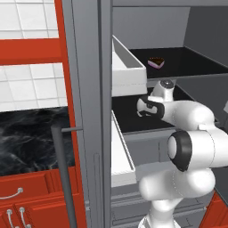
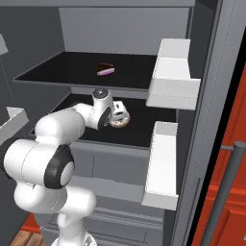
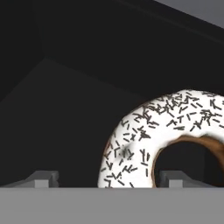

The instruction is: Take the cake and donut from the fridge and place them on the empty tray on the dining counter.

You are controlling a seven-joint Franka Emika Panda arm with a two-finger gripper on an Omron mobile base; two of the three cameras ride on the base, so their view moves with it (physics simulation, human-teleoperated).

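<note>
The white arm is reaching into the open tall grey fridge (image 2: 211,72), with its two-finger gripper (image 2: 119,114) lowered over the middle black shelf (image 2: 139,127). A small ring donut with tan dough and whitish icing flecked with dark sprinkles (image 2: 120,121) is lying on that shelf, directly under the hand. In the hand view the donut (image 3: 162,140) is sitting very close to the camera, and the two small grey fingertips (image 3: 41,178) are standing wide apart, one to the left of the ring and the other in front of its hole; whether they are touching the icing cannot be told, and nothing is being lifted. On the upper black shelf (image 2: 57,72), a small wedge of cake with a dark top and pink side (image 2: 105,69) is resting above the gripper. White door bins (image 2: 172,77) are hanging on the inside of the open door beside the shelves.
</note>
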